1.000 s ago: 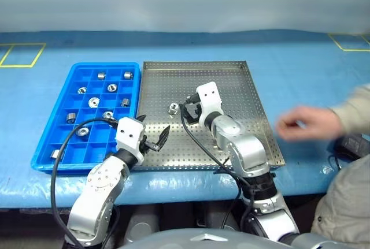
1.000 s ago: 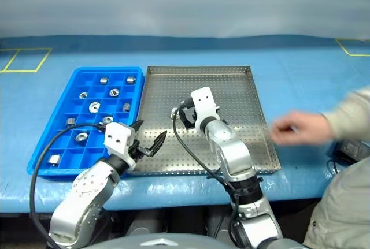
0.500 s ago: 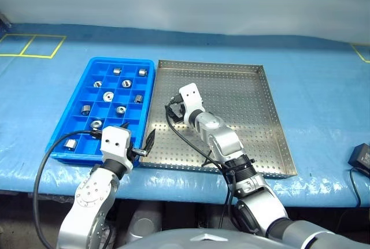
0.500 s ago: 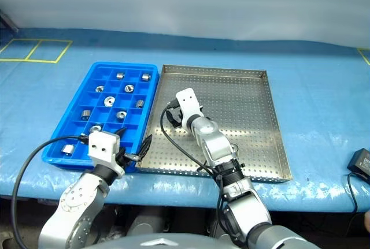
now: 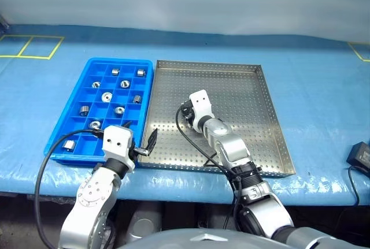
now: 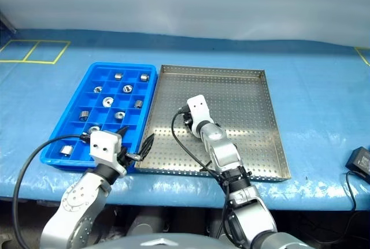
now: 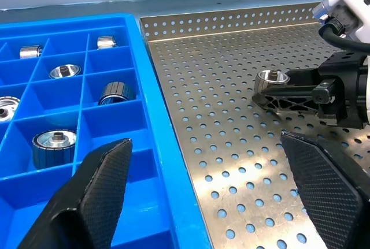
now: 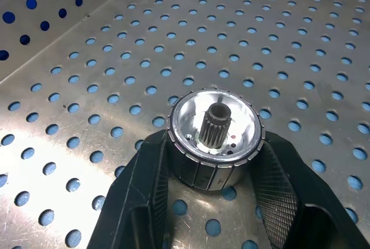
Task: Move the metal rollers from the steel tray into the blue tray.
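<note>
The steel tray (image 5: 243,96) lies on the blue table with the blue tray (image 5: 147,96) against its left side. Several metal rollers (image 5: 107,96) sit in the blue tray's compartments. One metal roller (image 8: 215,136) stands upright on the perforated floor in the tray's left half, and my right gripper (image 8: 215,171) is shut on it, one finger on each side. From the left wrist that same roller (image 7: 272,79) shows held in black fingers. My left gripper (image 7: 211,200) hovers open over the seam between the two trays near their front edge, holding nothing.
A black power adapter (image 5: 361,156) lies at the table's right edge. Yellow tape squares (image 5: 32,47) mark the far left of the blue cover. The steel tray's raised rim (image 5: 217,169) runs along the front, close to the table edge.
My right gripper has come down and shut on the roller. The person's hand seen at the right one second ago is gone. The camera has shifted; my left gripper stays open.
</note>
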